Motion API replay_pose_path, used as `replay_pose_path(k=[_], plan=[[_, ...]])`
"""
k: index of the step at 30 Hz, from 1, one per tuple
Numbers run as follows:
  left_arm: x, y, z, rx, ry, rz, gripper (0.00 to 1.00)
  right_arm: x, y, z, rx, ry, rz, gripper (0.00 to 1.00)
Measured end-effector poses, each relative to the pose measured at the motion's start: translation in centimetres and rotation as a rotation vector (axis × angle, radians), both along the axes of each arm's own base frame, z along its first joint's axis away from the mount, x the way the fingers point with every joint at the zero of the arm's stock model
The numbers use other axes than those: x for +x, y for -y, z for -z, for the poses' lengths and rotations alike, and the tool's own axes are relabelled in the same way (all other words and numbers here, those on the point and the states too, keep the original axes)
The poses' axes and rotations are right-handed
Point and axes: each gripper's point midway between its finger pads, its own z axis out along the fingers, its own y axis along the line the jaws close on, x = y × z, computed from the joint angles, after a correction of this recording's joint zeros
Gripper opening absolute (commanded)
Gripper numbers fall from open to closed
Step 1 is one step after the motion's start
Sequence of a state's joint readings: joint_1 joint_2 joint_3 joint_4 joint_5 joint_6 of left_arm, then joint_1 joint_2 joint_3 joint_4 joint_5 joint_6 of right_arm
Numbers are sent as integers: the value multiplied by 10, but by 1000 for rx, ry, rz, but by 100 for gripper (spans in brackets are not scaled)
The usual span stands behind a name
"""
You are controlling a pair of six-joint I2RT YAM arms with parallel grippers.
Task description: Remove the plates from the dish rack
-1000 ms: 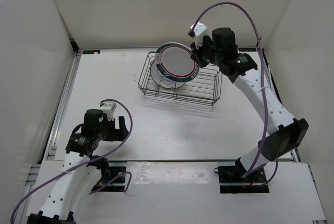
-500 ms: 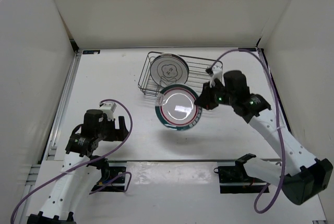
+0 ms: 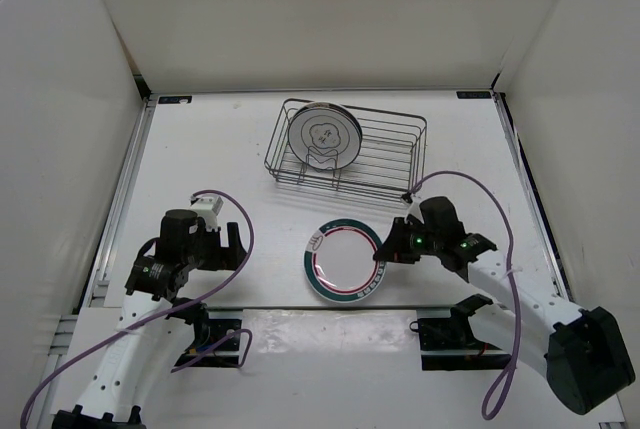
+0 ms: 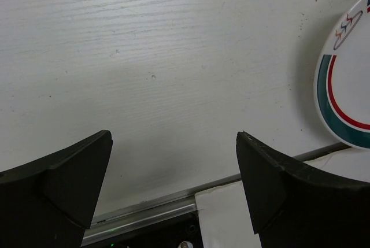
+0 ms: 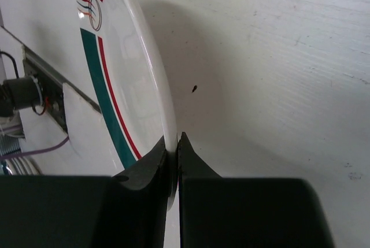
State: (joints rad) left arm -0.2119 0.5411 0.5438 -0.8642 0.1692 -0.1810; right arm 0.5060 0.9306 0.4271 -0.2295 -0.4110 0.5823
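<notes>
banded plate (image 3: pixel 345 261) moved down nr table (image 3: pixel 220 169), r gripper (image 5: pixel 173 144) clamped on rim, l gripper (image 4: pixel 173 184) apart

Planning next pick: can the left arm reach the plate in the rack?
Probably yes: left pincer is open and empty, bare table lies between, and the plate stands at the left end of the rack.

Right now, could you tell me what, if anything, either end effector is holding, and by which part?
The right end effector pinches the banded plate by its rim; the left end effector, open, holds nothing.
</notes>
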Motion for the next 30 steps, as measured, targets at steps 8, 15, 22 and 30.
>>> replay_pose_path(k=[8,15,22,30], plan=[[0,0,0,0,0,-1,100,13,1,20,29,-1,126,0],[0,0,0,0,-1,-1,100,19,1,34,53,-36,203,0],[0,0,0,0,-1,-1,100,24,-2,39,79,-68,253,21],[0,0,0,-1,-1,-1,100,17,6,58,42,-113,291,38]])
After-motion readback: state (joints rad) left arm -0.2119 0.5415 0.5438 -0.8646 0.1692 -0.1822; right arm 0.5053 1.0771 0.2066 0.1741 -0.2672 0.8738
